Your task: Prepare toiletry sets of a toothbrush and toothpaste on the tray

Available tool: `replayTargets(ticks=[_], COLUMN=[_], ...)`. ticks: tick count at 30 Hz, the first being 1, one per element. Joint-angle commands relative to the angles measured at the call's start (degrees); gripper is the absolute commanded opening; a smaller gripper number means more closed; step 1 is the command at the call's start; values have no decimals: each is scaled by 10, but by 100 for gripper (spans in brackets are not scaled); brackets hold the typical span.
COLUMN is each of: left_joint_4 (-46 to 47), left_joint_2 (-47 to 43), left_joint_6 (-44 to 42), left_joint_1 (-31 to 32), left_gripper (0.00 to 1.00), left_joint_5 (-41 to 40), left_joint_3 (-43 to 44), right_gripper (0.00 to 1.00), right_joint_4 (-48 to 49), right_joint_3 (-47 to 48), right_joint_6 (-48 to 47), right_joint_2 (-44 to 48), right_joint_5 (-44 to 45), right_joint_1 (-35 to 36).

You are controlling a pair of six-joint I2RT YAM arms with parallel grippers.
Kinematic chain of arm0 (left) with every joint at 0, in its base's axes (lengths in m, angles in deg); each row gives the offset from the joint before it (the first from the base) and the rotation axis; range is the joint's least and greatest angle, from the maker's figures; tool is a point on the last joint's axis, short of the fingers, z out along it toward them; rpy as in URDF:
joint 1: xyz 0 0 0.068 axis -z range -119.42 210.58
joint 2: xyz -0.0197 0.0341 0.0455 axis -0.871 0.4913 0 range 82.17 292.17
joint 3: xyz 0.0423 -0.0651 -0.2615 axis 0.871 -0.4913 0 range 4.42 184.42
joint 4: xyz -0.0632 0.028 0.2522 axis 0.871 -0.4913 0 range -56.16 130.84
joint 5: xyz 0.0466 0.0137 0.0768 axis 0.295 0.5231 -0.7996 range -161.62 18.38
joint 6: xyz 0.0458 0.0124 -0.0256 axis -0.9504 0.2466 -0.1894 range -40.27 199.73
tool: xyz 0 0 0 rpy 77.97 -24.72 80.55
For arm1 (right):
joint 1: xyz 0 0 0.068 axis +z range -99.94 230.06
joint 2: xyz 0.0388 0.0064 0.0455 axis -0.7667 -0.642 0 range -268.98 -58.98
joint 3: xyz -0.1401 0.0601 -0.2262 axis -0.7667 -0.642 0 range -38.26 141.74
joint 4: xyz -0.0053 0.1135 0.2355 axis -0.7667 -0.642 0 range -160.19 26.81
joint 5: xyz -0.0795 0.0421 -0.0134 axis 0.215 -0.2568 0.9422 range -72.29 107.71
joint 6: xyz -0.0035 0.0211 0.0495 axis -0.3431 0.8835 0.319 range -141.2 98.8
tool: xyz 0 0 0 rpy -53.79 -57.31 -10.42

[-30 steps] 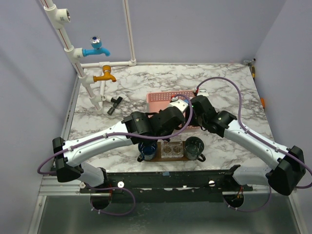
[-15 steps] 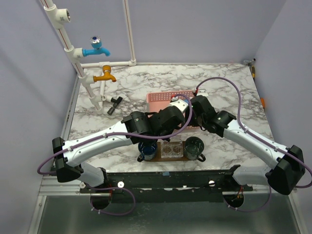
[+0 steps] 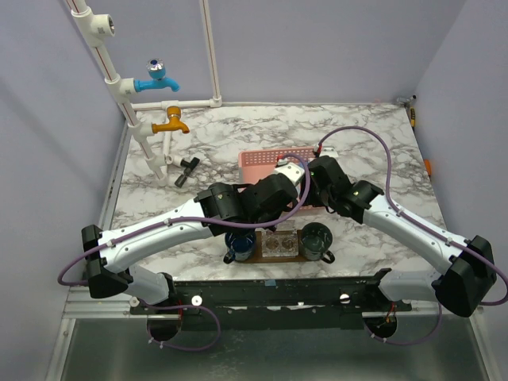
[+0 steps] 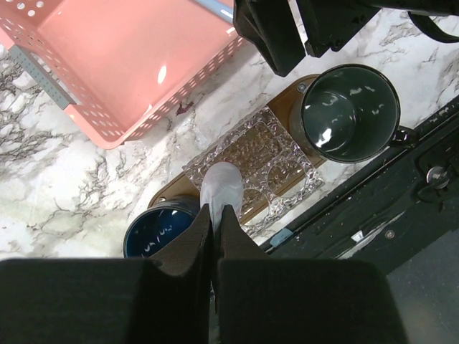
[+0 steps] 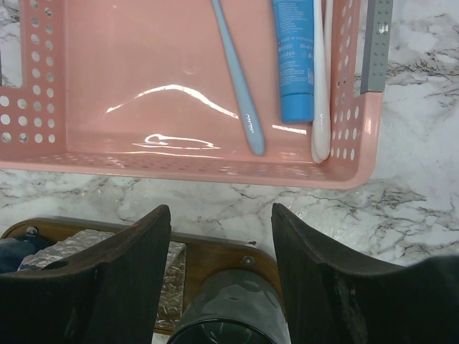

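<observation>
**Left arm (image 3: 159, 230) has swung slightly left, with a pale item clamped over the tray**

Since a second ago your left arm's elbow and lower link have shifted a little toward the left edge of the top view. The right arm (image 3: 413, 230) has barely moved.

Your left gripper (image 4: 216, 213) is pinched tight on a pale item (image 4: 221, 188) with a rounded end. You cannot tell from these views whether it is a tube or a brush. It hangs over the clear dish (image 4: 265, 154) in the middle of the tray (image 5: 215, 254), between the blue cup (image 4: 159, 231) and the dark cup (image 4: 349, 111).

Your right gripper (image 5: 222, 211) is spread wide with nothing between its fingers. It sits above the strip of marble between the tray and the near wall of the pink basket (image 5: 179, 166).

The toothpaste (image 5: 294, 61) lies in the basket toward its right side. It has the light-blue toothbrush (image 5: 240, 86) on its left and the white toothbrush (image 5: 320, 86) just beside it on its right, along the basket wall.
</observation>
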Motion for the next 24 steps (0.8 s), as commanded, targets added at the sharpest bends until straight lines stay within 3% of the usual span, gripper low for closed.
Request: replayTargets(ticks=[1,24], left_joint_4=[22,73], left_joint_2=[0,-9], left_joint_6=[-1,6], left_joint_1=[-2,-11], left_gripper=[0,0], left_joint_5=[1,6], left_joint_3=[-1,-74], right_gripper=[62,62], right_joint_4=[10,11], right_joint_3=[-11,-20], right_joint_6=[0,5], right_joint_2=[-3,-5], right_joint_5=[-8,-16], right_joint_1=[-2,-2])
